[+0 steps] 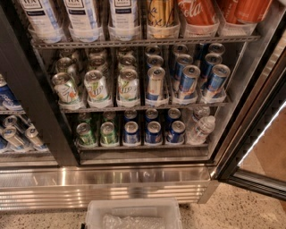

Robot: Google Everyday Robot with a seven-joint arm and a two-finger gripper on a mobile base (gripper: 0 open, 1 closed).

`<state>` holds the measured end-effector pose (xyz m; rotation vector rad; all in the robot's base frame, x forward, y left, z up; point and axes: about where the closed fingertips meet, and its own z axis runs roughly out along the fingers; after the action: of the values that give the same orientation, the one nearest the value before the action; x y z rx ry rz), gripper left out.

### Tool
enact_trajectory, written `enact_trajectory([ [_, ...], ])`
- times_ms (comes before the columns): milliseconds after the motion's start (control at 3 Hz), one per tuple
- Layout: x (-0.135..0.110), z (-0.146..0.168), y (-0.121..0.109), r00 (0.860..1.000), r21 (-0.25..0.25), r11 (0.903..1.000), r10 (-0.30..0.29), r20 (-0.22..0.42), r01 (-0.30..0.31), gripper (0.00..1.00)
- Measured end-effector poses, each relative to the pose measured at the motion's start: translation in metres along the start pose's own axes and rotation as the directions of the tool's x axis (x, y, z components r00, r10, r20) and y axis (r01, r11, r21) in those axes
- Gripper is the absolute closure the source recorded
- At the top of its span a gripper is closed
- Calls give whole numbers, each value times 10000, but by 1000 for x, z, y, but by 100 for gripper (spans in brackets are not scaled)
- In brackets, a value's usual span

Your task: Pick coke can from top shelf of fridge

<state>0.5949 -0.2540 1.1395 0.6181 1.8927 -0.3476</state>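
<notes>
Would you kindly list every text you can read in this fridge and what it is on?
"TEA": white can, top shelf.
"Cola": coke can.
"7up": white and green can, middle shelf.
Too blurred to read: gold can, blue cans.
The gripper is not in view.

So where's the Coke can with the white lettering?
In the camera view, the coke can stands on the top shelf, right side, between the gold can and another red can. No gripper in view.

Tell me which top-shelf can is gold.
The gold can, fourth from left, between a white tea can and the left coke can. The pincer is out of view.
</notes>
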Motion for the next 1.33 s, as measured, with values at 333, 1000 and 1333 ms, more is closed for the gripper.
enact_trajectory([
  [333,9,-17,-11,10000,127,9999,36,42,-36,100],
  [1000,44,-64,-10,9992,33,9997,232,-321,-231,100],
  [1333,35,-75,-10,9998,-58,9999,125,-152,-126,100],
])
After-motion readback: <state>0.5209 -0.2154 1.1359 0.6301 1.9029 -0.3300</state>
